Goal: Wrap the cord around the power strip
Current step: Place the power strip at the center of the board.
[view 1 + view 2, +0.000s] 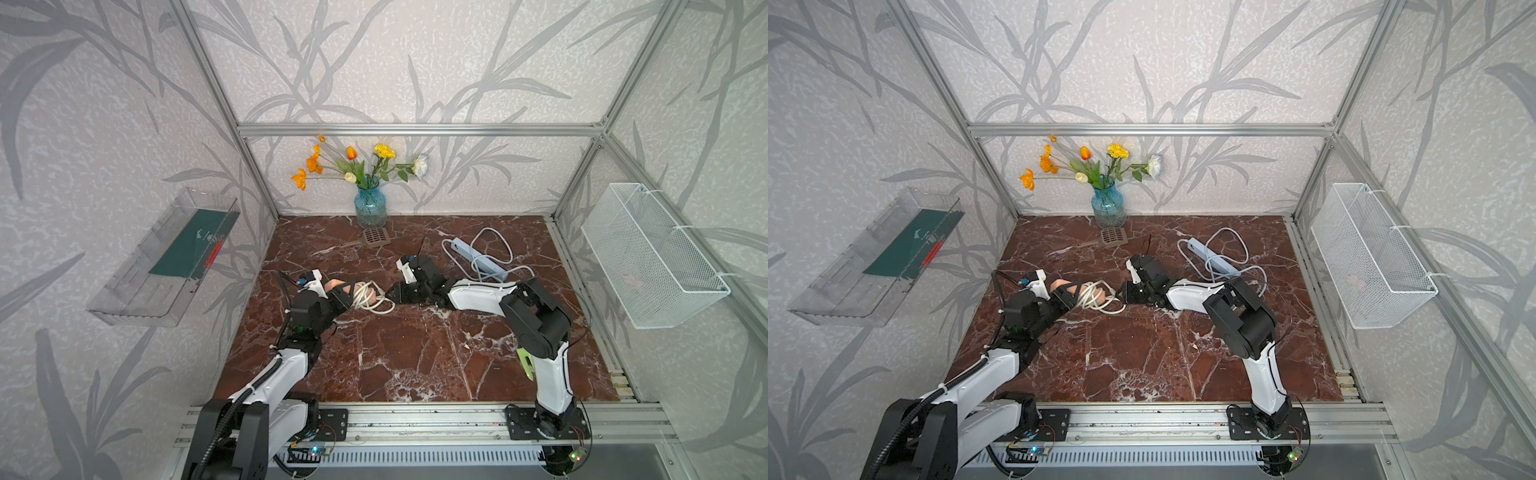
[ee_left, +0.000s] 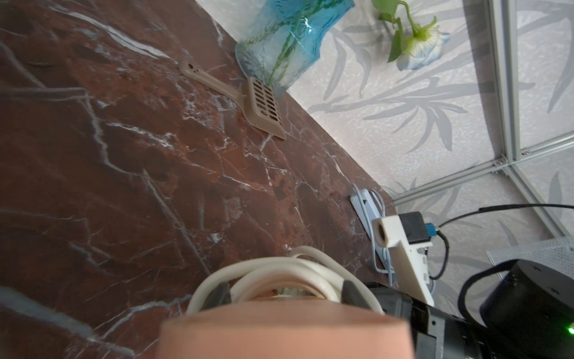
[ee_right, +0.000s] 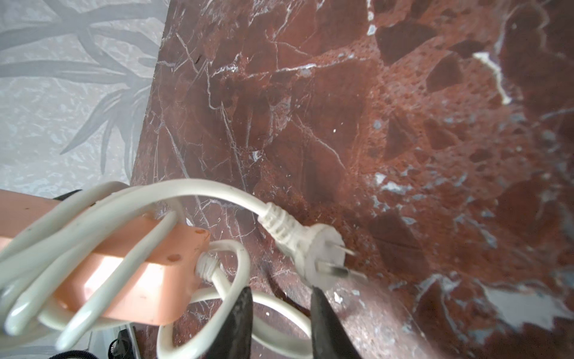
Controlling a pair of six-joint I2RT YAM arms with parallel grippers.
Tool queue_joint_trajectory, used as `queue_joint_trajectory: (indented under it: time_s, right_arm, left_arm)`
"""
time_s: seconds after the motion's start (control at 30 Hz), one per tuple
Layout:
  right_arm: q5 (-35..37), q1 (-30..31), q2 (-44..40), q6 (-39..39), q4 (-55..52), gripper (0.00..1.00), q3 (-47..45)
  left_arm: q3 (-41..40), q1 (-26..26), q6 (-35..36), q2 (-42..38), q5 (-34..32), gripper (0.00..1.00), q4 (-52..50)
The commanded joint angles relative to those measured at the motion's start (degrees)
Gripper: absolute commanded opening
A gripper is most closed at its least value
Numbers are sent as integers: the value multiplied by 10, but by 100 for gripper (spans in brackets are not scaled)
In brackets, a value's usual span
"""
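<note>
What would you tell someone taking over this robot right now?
Left gripper: shut on the pink power strip.
Right gripper: open, empty, tips just short of the plug.
Done: white cord looped several times around the strip.
Left: the plug end sticks out loose and one loop sags slack; probably tuck both in.
Also: a grey-blue strip lies at the back, its cord loose.

Two power strips (image 3: 139, 279) (image 1: 481, 259), one vase (image 1: 370, 208), one scoop (image 1: 376, 237), one wire basket (image 1: 652, 257), one clear tray (image 1: 137, 291)
</note>
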Motion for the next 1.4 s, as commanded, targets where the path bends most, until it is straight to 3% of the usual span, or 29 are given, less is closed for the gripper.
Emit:
queue_joint_trajectory:
  time_s: [0.0,0.1,0.2,0.47,0.53,0.7,1.0,1.2,1.3,1.37]
  right_arm:
    - [12,3,11,-20,-46,34,19]
    - [10,5,17,-48,-62,37,46]
    - [8,7,22,-53,-64,39,61]
    - [6,10,18,-60,-49,40,66]
    - [8,10,12,-66,-51,41,66]
    - [9,10,8,-73,-58,41,68]
    - [30,5,-29,-103,-83,43,58]
    - [69,-16,-71,-117,-133,50,49]
    - [120,-51,-118,-131,-220,52,38]
    - [174,-81,-161,-152,-278,51,18]
  left_arm:
    - [-19,8,21,15,-92,0,-107]
    - [-14,11,13,36,-108,7,-126]
    - [-5,20,1,56,-125,26,-162]
    - [30,43,-4,41,-148,54,-261]
    - [43,44,0,23,-159,71,-296]
    - [82,45,20,-25,-200,94,-399]
    - [182,54,76,-82,-260,100,-511]
    - [267,57,118,-63,-304,100,-576]
    - [319,57,162,-48,-290,100,-585]
    - [352,51,223,-33,-243,100,-573]
